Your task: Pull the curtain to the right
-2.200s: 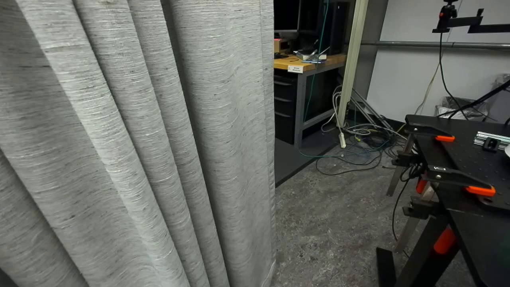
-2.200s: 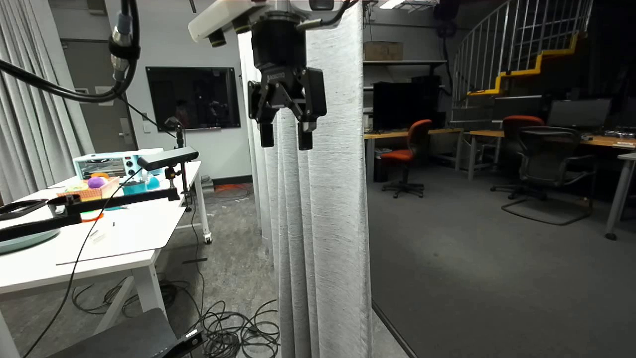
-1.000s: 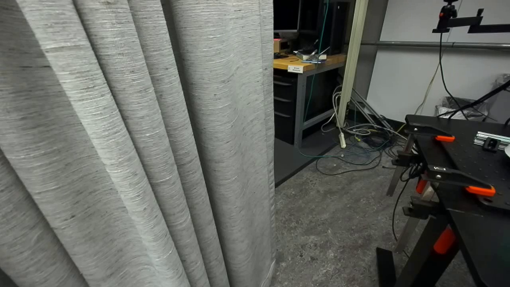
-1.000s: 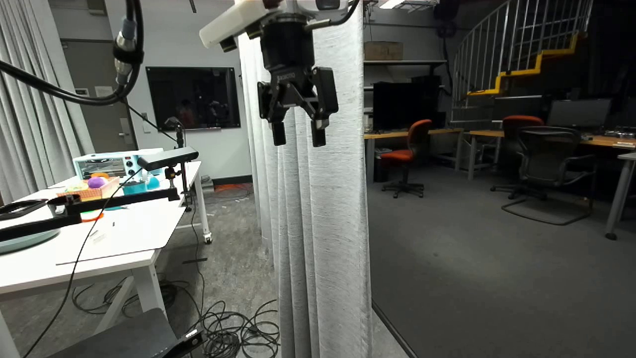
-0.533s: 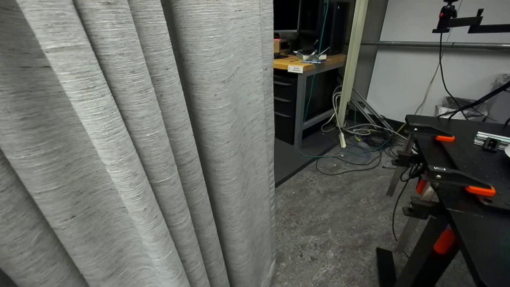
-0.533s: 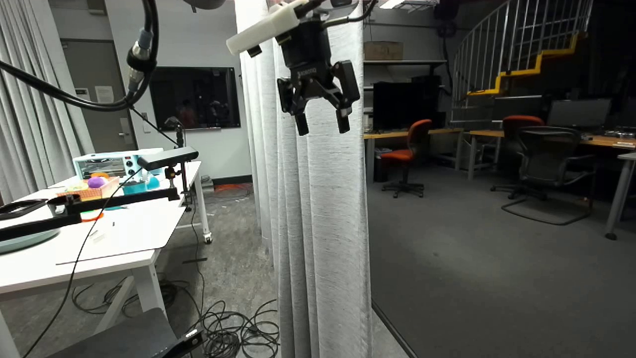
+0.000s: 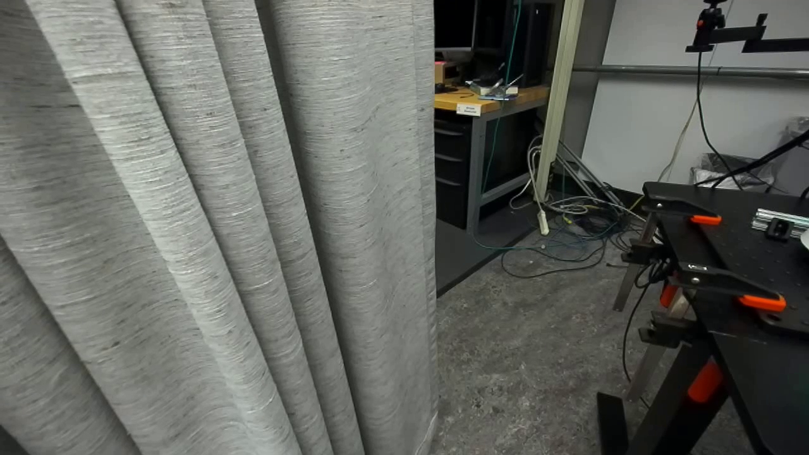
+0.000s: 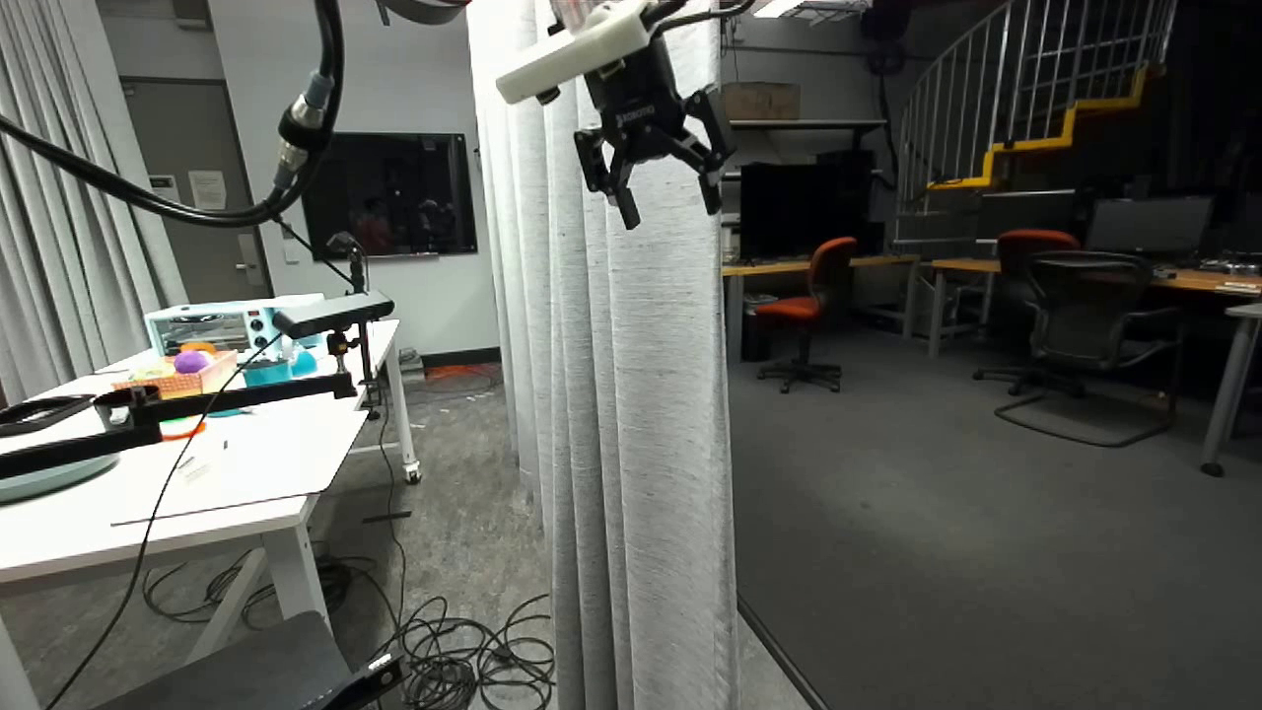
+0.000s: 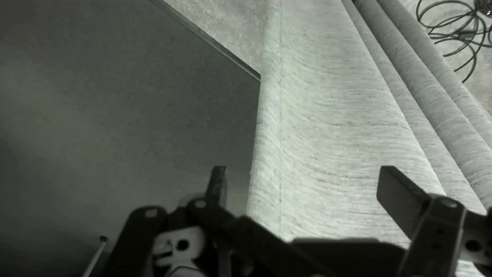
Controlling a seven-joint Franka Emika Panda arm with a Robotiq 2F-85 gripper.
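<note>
The curtain is a large light grey woven drape with deep vertical folds. It fills the left of an exterior view (image 7: 354, 208) and hangs down the middle of an exterior view (image 8: 666, 444). In the wrist view the curtain (image 9: 326, 96) runs from the top to behind the fingers. My gripper (image 8: 670, 207) is open and tilted, in front of the curtain's upper part close to its free edge. In the wrist view the gripper (image 9: 303, 169) has one finger over the dark floor beyond the edge and the other over the fabric. It holds nothing; whether it touches the cloth cannot be told.
A white table (image 8: 266, 463) with a toy oven (image 8: 222, 325) and a black camera arm stands at the left. Coiled cables (image 8: 473, 651) lie on the floor. An orange chair (image 8: 813, 296) stands beyond the curtain. A black table (image 7: 758, 253) with clamps is at the right.
My gripper has moved right and up in an exterior view, toward the curtain's free edge, and has tilted. It has stayed open. The curtain has not visibly moved.
</note>
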